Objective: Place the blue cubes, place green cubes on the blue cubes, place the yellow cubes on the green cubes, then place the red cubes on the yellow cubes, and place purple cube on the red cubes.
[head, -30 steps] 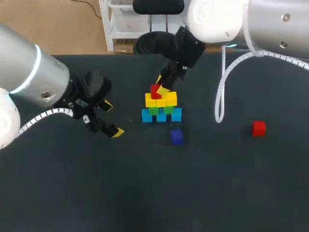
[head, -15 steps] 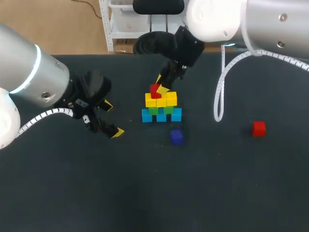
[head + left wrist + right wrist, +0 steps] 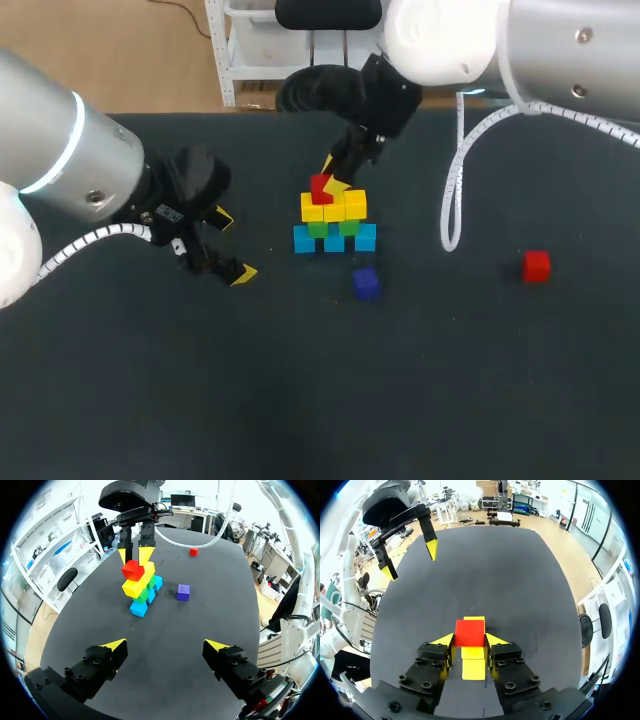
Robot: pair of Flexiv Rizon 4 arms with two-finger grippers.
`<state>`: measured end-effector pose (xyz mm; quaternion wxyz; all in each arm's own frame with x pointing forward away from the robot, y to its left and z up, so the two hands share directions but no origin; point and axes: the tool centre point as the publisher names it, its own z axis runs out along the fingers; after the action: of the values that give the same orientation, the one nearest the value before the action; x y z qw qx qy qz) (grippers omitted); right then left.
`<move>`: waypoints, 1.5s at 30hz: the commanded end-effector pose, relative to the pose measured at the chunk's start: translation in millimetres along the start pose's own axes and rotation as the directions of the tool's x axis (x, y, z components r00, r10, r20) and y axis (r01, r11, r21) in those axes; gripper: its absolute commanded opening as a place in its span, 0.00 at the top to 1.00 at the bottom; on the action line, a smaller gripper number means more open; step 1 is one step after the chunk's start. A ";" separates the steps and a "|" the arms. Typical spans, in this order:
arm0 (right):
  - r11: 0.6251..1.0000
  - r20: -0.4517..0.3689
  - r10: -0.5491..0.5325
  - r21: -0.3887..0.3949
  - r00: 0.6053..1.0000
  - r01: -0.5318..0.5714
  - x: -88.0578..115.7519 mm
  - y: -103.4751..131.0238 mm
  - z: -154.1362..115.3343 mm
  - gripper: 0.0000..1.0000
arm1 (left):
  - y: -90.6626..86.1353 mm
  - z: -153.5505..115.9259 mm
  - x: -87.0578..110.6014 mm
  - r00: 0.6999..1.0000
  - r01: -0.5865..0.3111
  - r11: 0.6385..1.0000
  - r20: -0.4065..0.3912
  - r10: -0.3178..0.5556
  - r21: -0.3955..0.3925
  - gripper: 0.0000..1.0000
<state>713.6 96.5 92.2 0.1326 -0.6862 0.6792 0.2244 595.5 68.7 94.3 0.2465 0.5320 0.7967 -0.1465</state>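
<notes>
Almost nothing has shifted since the earlier frame: both arms sit where they were, and only the cable on the right arm hangs a touch differently. On the dark matte counter (image 3: 300,400), the right end effector (image 3: 335,178) is closed on a small glossy red cube (image 3: 321,188), its yellow tips pressed to the cube's two sides, holding it at the top of the stack (image 3: 334,222). It is down on or just over the yellow cubes (image 3: 334,210), which rest on green cubes (image 3: 348,227) above blue cubes (image 3: 366,237). The left end effector (image 3: 232,245) hovers well apart from the stack, spread wide and empty. This looks like the red layer's first placement. Next should come a clean release and a straight lift that doesn't nudge the yellow row. A second red cube (image 3: 537,266) lies well off to the right, and a small purple cube (image 3: 365,283) sits just in front of the stack. No containers are on the counter.
</notes>
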 end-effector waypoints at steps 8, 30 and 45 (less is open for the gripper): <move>1.000 -0.005 0.002 0.001 1.000 -0.002 1.1 -0.6 0.5 0.95 | -0.2 0.4 0.0 1.000 0.001 1.000 -0.001 -0.001 -0.003 0.00; 1.000 -0.007 0.003 0.002 1.000 -0.003 0.6 -1.2 2.5 0.82 | -0.2 0.4 0.0 1.000 0.001 1.000 -0.001 -0.001 -0.003 0.00; 1.000 -0.009 0.004 0.004 1.000 -0.004 0.3 -1.3 3.4 0.64 | -0.2 0.4 0.0 1.000 0.001 1.000 -0.001 -0.001 -0.003 0.00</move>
<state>714.1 97.0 89.1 0.1303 -0.6859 0.6810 0.2209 595.5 68.7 94.3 0.2465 0.5320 0.7968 -0.1465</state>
